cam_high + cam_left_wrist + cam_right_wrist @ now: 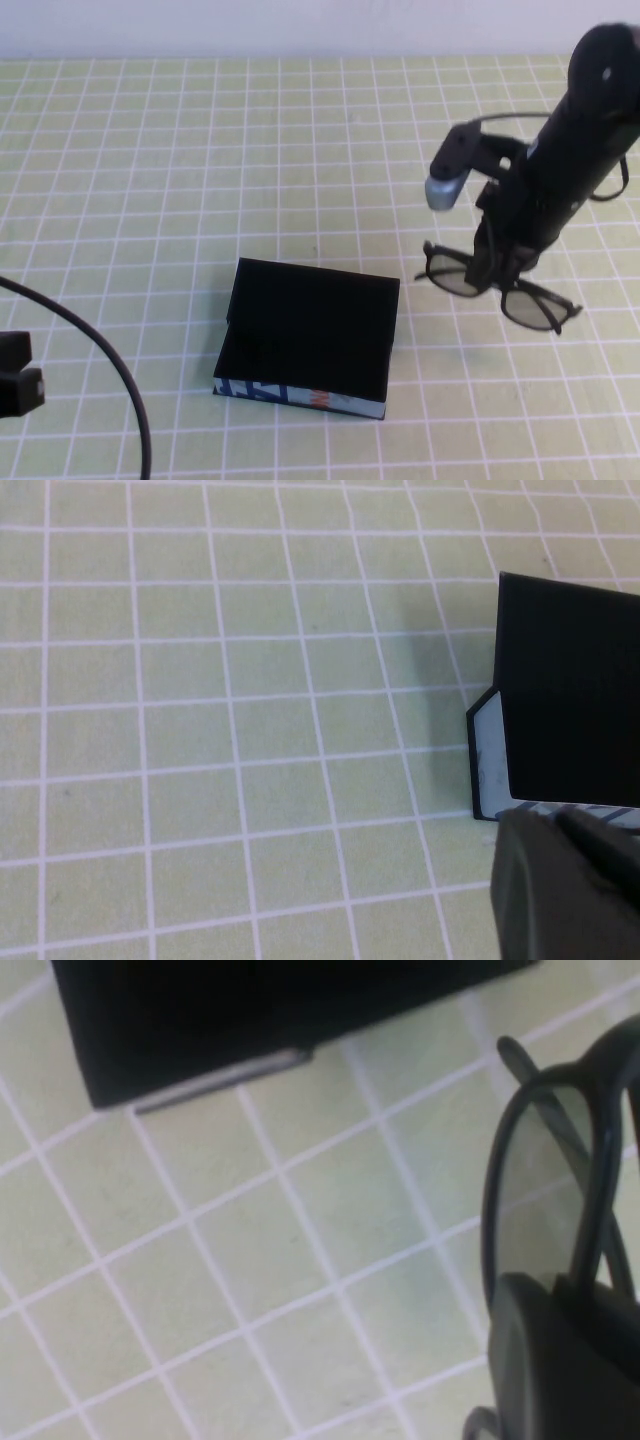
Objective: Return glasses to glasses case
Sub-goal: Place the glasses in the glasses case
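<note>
Currently right gripper (503, 272) closed on bridge of black thick-framed plastic glasses (497, 290), right of black rectangular glasses case (308, 335) with blue-and-white front edge, on green grid-patterned table (150, 180). Glasses look slightly tilted, held clear of table. Case lid appears open. Left gripper (15, 375) near table's left edge, close to case; it is closed. Advice: keep firm hold at bridge, carry level toward case; lid is already open.
</note>
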